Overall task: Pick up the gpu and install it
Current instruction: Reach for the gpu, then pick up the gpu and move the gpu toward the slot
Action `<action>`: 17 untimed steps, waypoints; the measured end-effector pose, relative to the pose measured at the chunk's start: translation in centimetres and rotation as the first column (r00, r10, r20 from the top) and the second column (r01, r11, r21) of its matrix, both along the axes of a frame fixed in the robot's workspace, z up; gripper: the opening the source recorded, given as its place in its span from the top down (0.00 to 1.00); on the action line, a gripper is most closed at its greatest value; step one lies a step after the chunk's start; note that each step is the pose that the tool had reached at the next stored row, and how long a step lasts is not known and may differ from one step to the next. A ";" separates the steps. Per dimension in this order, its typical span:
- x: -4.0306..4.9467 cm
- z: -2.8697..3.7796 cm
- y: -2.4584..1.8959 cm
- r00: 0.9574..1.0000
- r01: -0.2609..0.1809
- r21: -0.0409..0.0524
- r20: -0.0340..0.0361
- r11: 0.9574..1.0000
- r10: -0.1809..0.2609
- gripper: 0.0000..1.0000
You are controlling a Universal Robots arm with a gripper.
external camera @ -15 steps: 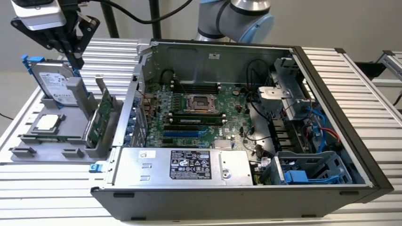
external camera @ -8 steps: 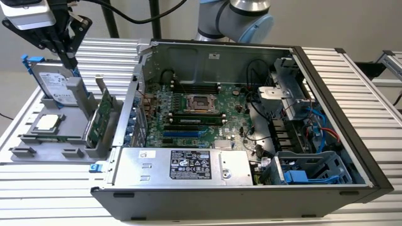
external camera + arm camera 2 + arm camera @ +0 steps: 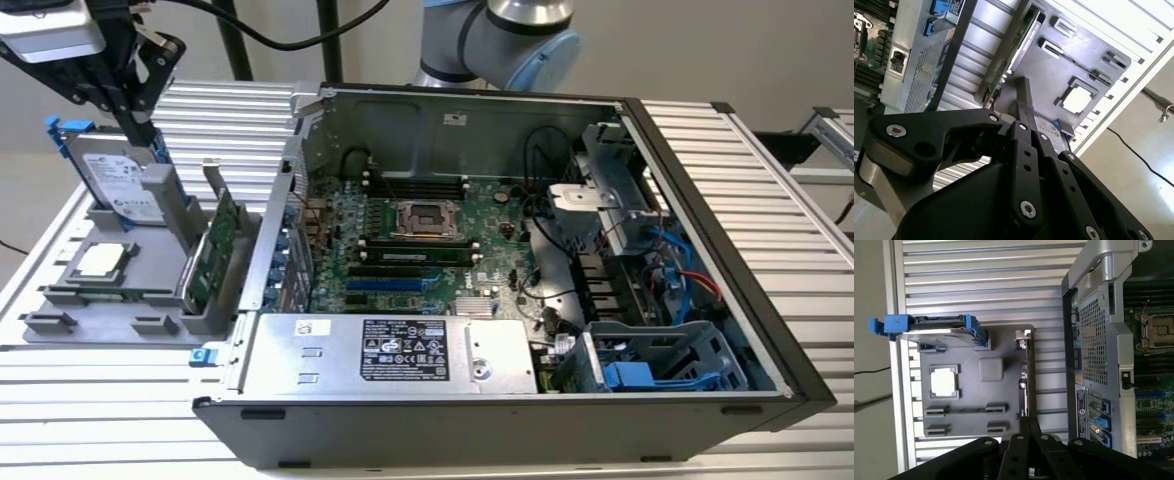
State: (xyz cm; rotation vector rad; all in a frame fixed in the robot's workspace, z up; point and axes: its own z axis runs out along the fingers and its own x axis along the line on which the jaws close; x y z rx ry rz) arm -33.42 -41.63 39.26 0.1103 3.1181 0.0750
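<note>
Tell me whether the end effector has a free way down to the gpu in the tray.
Probably yes. The gpu stands on edge in the grey tray, its top edge bare. The end effector hangs above with nothing between, though it looks shut and the case wall stands close beside.

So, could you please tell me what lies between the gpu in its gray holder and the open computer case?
Nothing but bare ribbed table slats, as the first wrist view shows; the gpu stands on edge, apart from the case.
</note>
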 end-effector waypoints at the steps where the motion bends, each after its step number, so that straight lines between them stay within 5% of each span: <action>1: -0.05 0.00 0.00 1.000 0.000 0.000 0.000 1.000 0.000 1.00; 13: -0.09 0.00 0.00 1.000 0.000 0.000 0.000 1.000 0.000 1.00; 14: -0.09 0.00 0.00 1.000 0.000 0.000 0.000 1.000 0.000 0.00; 17: -0.09 0.00 0.00 1.000 0.000 0.000 0.000 1.000 0.000 0.00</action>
